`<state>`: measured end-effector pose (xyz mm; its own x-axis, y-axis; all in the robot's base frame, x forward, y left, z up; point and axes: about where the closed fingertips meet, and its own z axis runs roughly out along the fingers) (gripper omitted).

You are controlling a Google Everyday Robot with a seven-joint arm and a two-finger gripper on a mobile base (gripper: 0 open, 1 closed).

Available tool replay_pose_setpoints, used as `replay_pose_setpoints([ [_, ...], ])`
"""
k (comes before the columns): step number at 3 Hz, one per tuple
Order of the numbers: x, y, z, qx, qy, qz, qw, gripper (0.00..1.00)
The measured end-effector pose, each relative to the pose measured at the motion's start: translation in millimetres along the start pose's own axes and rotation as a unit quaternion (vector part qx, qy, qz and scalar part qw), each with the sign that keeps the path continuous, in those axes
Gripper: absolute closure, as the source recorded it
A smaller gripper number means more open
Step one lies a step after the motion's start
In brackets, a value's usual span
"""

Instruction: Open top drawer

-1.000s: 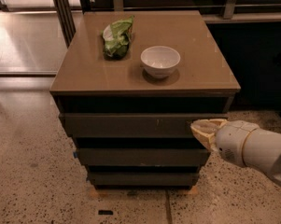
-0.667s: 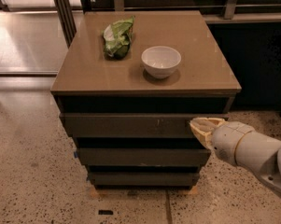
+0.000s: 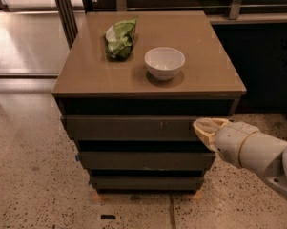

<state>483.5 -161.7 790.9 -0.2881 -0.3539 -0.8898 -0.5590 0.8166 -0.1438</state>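
Note:
The top drawer [image 3: 128, 128] is the widest dark grey-brown front, just under the cabinet's tabletop, with small pale scratches right of centre. It stands slightly proud of the two narrower fronts below it. My gripper [image 3: 206, 129] is at the drawer's right end, its pale fingertips at the front's right edge. My white arm reaches in from the lower right.
On the brown tabletop [image 3: 86, 75] lie a green chip bag [image 3: 119, 38] and a white bowl [image 3: 164, 62]. Two narrower drawer fronts [image 3: 143, 160] sit below. Speckled floor surrounds the cabinet; a dark metal post [image 3: 64, 8] stands at the back left.
My gripper has stayed at the drawer's right end, shifting only slightly. The drawer front looks much the same.

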Motion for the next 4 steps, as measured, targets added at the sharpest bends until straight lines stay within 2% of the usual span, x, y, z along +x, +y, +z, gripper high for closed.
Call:
replay_pose_setpoints([
  [1,10,-6,11,0.008,0.008,-0.006,0.9999,1.0],
  [3,56,-33,57,0.036,0.049,-0.033,0.9976,1.0],
  [4,69,-43,73,0.047,0.06,-0.044,0.9961,1.0],
])
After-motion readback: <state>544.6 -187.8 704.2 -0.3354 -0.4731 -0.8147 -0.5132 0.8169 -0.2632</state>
